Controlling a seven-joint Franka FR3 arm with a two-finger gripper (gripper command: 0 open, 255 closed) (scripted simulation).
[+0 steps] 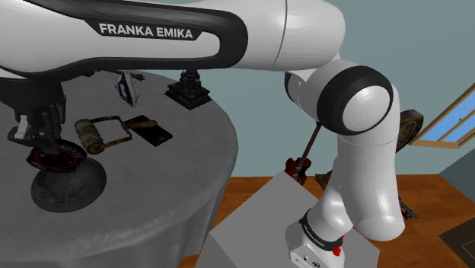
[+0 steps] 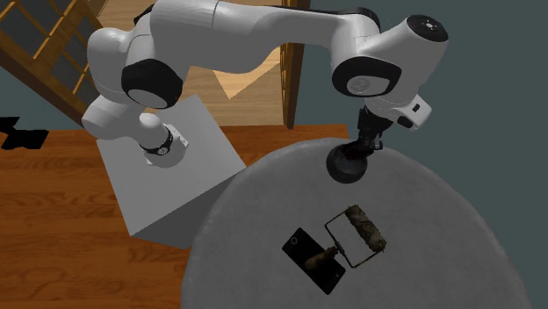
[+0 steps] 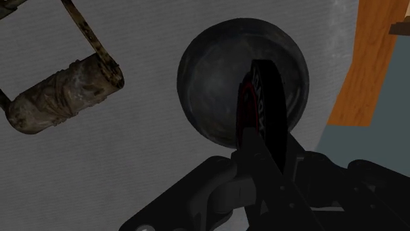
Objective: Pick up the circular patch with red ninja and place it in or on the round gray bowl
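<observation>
Round bench with a grey, faintly mottled, cloth-like top. Dark grey bowl sits near the bench edge, on the side toward the stand. Hand directly over the bowl, fingers closed on the circular patch, which is held on edge. The patch's black rim and red centre show just above the bowl's mouth; can't tell whether the two touch. Paint roller, worn and with a wire frame, lies near the bowl. A flat black slab lies just past the roller, farther from the bowl. Clothes iron and a small dark object on a square base stand well apart from the bowl, toward the far rim. Room: wooden plank floor, grey-teal walls, wood-framed window, red guitar on the floor beyond the stand.
</observation>
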